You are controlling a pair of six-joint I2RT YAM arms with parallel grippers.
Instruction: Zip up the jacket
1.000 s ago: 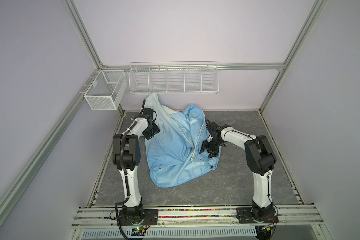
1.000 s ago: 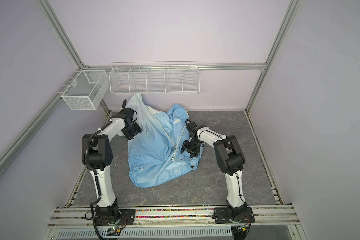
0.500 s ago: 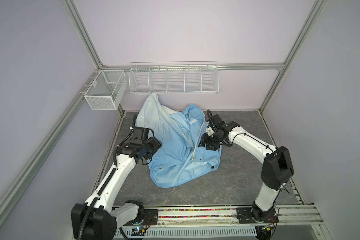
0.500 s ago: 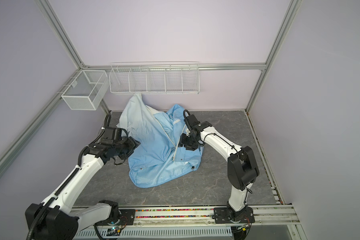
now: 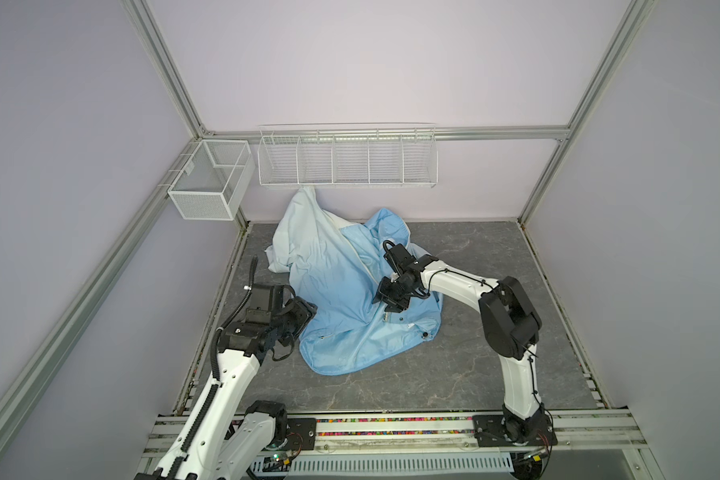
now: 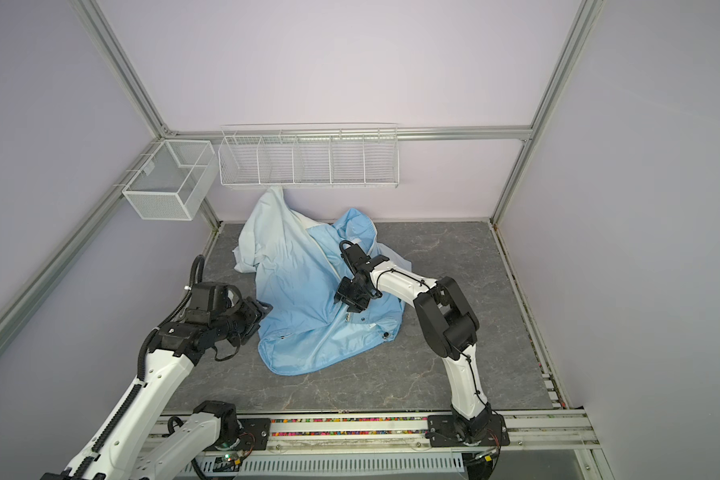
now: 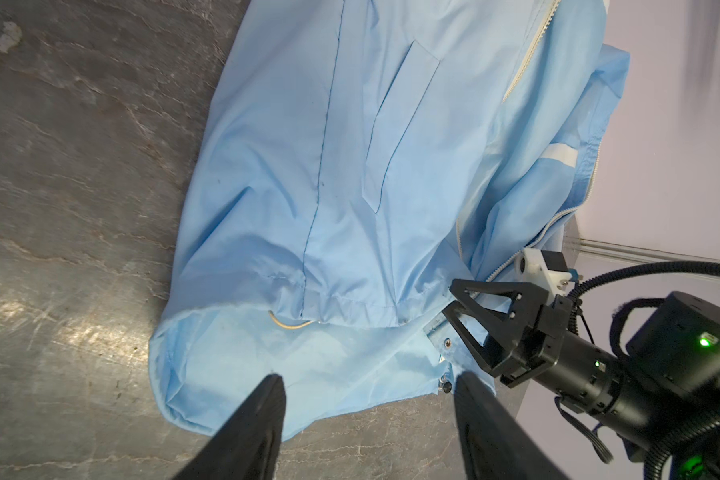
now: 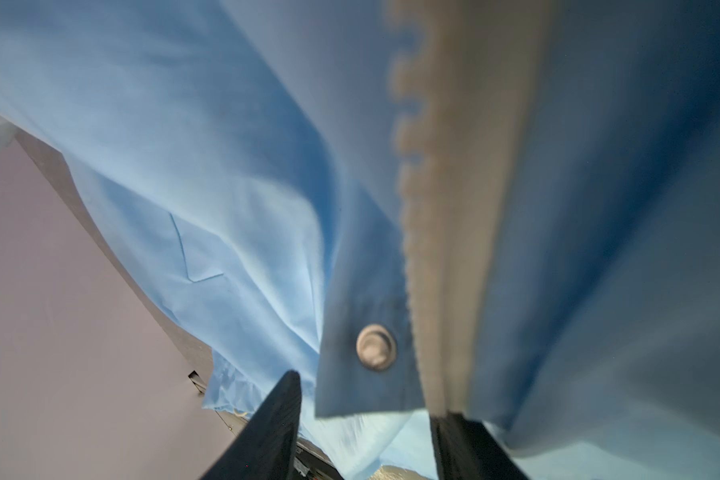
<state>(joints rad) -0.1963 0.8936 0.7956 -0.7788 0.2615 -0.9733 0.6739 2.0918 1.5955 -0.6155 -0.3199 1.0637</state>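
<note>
My right gripper [image 8: 368, 399] stands partly open around the zipper [image 8: 445, 249] at its bottom end. The snap [image 8: 375, 347] flap hangs between the fingers, and nothing is clamped. From there the zipper runs away toward the back wall, so this arm is nearer. My left gripper [image 7: 368, 378] is open and empty at the hem of the jacket [image 5: 333, 291], which lies crumpled on the table [image 5: 495, 257].
</note>
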